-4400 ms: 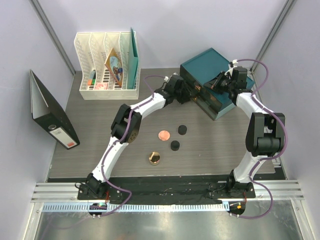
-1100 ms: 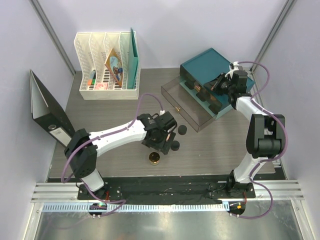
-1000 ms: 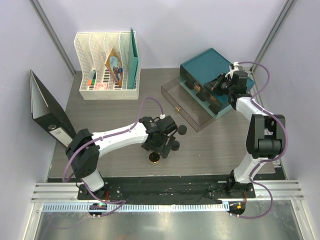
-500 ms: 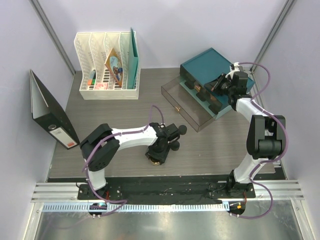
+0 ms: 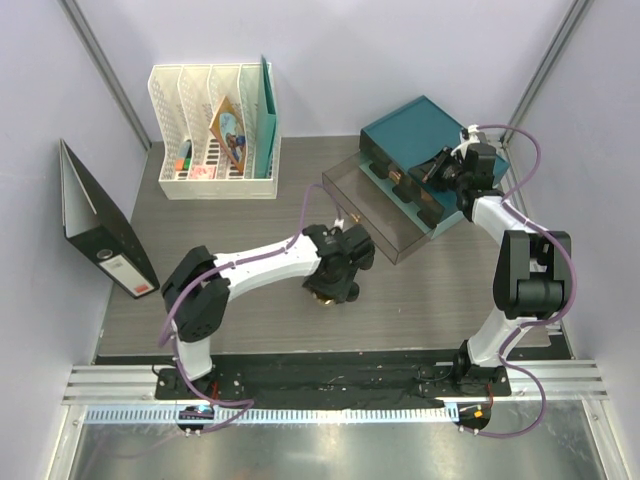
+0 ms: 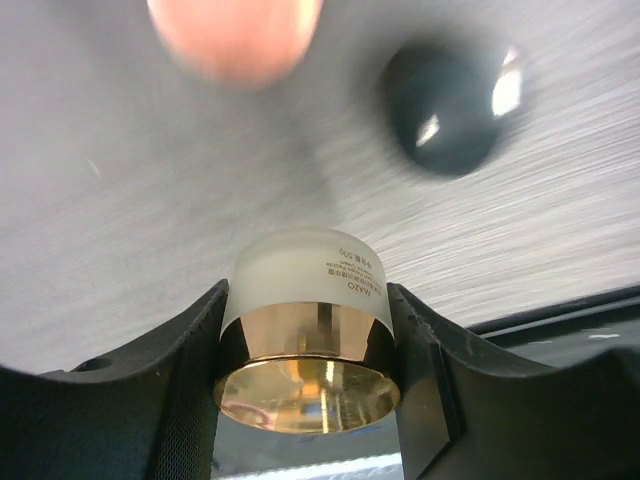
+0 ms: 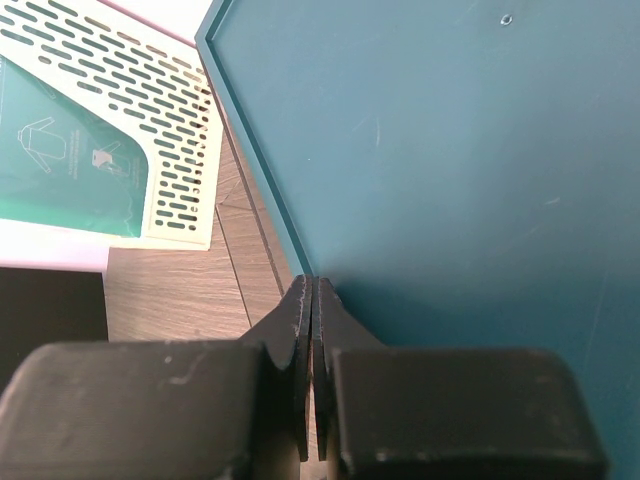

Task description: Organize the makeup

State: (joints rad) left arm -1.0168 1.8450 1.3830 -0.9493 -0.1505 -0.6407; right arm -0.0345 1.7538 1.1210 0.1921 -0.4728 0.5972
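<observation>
Left gripper (image 6: 308, 385): clamped on gold jar (image 6: 300, 290).
Black pot (image 6: 446, 105): ahead of that gripper, to the right.
Right gripper (image 7: 308, 345): pressed together, teal box (image 7: 430, 150) just ahead.

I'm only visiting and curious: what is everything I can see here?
gold jar: one, gold and frosted white, gripped in the left pincer
black pots: two seen, black, on the table beyond the jar
compact: one, coral, blurred, on the table beyond the jar
cabinet: one, teal, far right of the table
drawer: one, clear, pulled out of the cabinet
file rack: one, white, far left, holding papers
binder: one, black, left edge
left pincer: one, black, shut on the gold jar
right pincer: one, black, shut, above the cabinet top
</observation>
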